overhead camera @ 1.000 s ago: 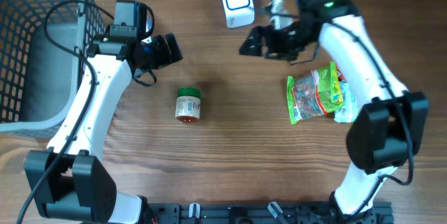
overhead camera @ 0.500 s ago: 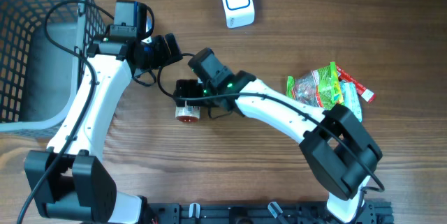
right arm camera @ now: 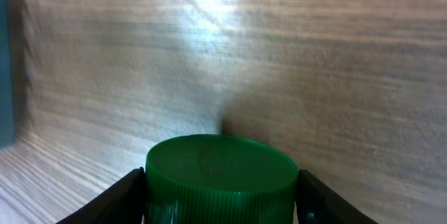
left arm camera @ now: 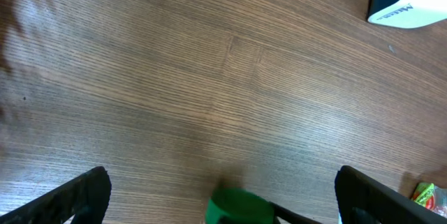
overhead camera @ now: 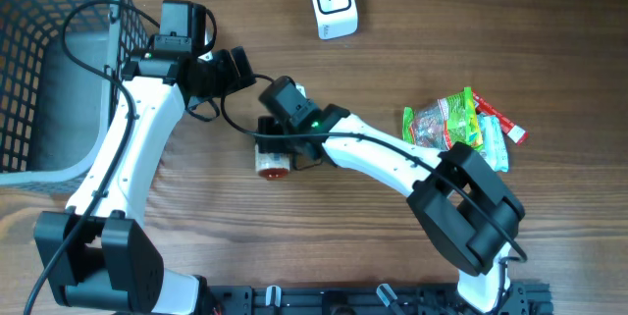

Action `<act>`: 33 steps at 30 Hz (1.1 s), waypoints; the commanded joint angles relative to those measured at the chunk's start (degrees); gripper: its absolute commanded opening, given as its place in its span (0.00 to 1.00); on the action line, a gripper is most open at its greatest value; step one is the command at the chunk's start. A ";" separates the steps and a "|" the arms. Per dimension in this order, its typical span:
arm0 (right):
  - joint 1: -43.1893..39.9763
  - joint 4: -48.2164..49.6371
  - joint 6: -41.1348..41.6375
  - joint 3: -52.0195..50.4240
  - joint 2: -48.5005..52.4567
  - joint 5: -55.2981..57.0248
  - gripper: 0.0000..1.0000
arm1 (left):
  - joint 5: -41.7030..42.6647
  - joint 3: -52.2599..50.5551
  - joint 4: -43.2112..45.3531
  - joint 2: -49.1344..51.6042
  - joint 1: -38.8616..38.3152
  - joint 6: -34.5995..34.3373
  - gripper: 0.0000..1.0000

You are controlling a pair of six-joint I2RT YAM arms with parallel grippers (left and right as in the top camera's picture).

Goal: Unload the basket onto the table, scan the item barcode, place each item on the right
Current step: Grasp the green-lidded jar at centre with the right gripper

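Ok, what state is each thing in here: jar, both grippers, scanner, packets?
jar: lying on its side, green lid on.
right gripper: fingers against both sides of the jar's lid.
left gripper: open, empty.
scanner: on the table, untouched.
snack packets: lying flat, untouched.

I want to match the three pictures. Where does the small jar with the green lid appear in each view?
Overhead: jar left of centre, partly under the right arm.
Left wrist: bottom edge, centre; only its green lid shows.
Right wrist: bottom centre, green lid close and large.
Shared landmark: white scanner, top centre overhead, top right corner in left wrist; absent from right wrist.
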 commanded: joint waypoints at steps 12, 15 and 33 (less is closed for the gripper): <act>-14.03 -22.12 -31.50 0.33 -5.60 12.37 0.82 | -0.13 -0.07 0.15 0.02 0.11 0.44 1.00; -14.80 -24.33 -33.48 4.28 -5.60 12.52 0.95 | -0.13 -0.07 0.15 0.02 0.11 0.44 1.00; -20.17 -22.56 -30.14 1.49 -1.75 -2.54 0.89 | -0.13 -0.07 0.15 0.02 0.11 0.44 1.00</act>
